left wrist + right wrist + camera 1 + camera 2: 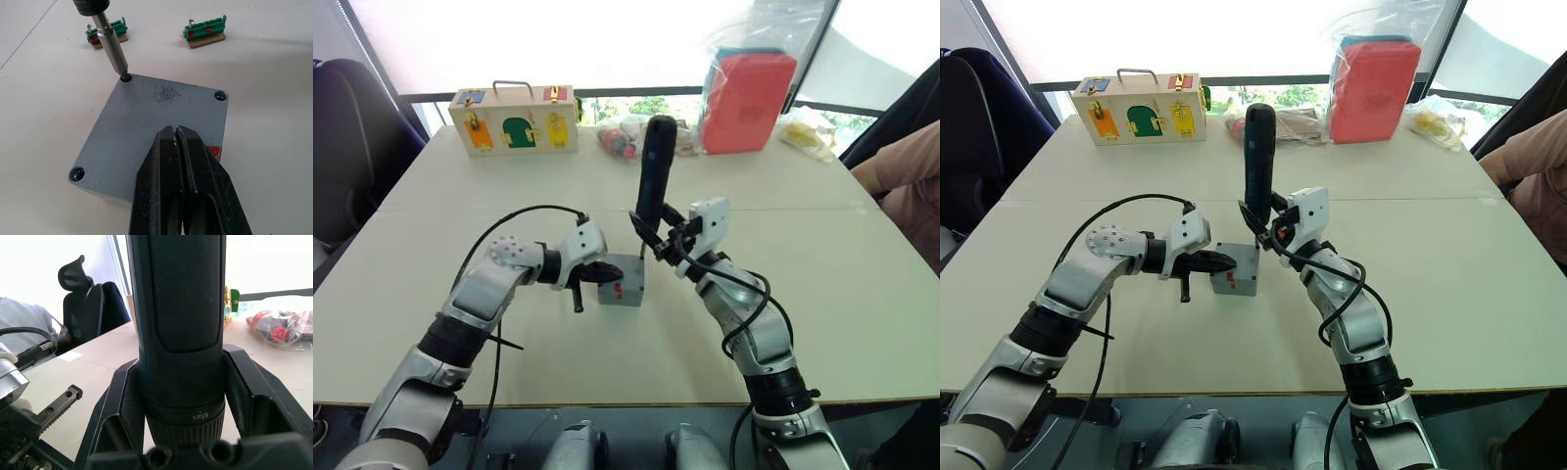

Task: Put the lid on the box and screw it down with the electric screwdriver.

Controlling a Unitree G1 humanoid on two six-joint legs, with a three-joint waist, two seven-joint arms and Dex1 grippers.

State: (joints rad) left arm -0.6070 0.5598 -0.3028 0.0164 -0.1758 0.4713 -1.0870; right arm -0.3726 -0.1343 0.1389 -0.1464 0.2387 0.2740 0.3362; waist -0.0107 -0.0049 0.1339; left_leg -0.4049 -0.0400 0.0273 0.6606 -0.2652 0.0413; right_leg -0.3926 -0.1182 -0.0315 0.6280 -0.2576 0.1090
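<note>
The grey box (625, 284) sits mid-table with the lid (146, 127) seated flat on top; red marks (213, 152) show on one side wall. My left gripper (605, 271) is shut, and its joined fingertips (168, 142) rest on the lid's top near one edge. My right gripper (658, 237) is shut on the electric screwdriver (654, 171), holding it nearly upright over the box. The screwdriver's metal bit (111, 44) stands in the screw hole at one corner of the lid. Two other corner holes show in the left wrist view.
A wooden case with coloured doors (514, 121), a red box in a plastic bag (747, 90) and bags of small parts (626, 137) line the far edge. Two green terminal blocks (205, 30) lie to the right of the box. A person's arm (901, 186) is at the right.
</note>
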